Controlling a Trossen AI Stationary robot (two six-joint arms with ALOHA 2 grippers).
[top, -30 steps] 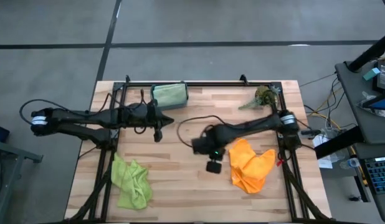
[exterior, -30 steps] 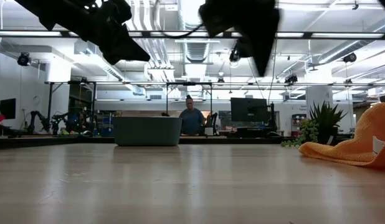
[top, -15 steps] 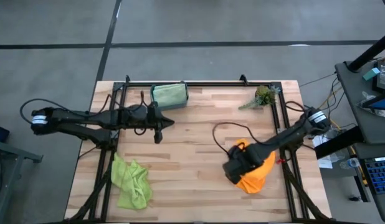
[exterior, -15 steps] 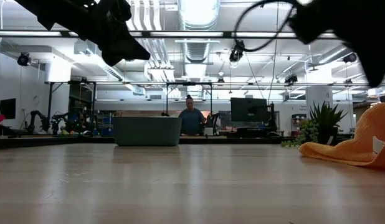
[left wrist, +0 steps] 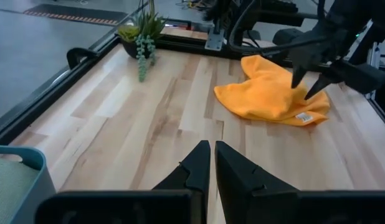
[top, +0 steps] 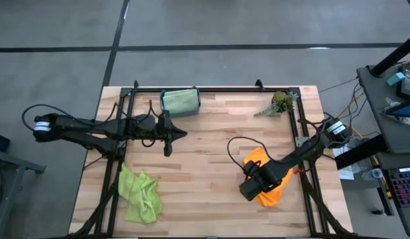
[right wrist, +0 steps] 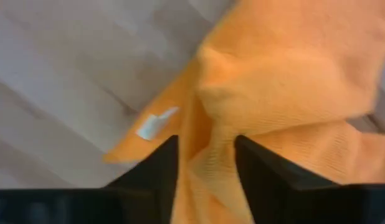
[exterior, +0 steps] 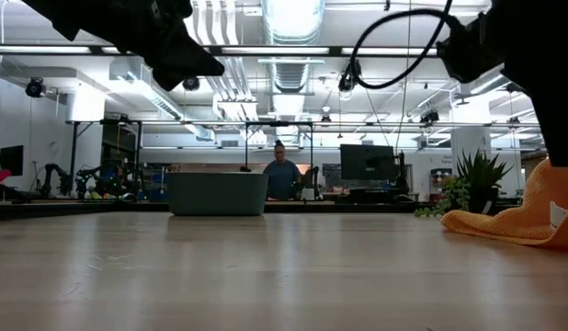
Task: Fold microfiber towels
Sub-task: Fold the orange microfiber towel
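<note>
- Orange towel (top: 270, 191), crumpled at right: probably light, limp; grasp a free corner.
- Right gripper (right wrist: 205, 163): fingers apart over it.
- Left gripper (left wrist: 211, 163): fingers together, idle.

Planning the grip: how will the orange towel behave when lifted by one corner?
The orange towel lies crumpled in soft folds, so it will probably droop limply. It looks thin, likely light. The right hand, fingers apart over a fold, may gather several layers.

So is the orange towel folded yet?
No. The orange towel lies crumpled in a loose heap, edges uneven, with the right gripper just above it.
</note>
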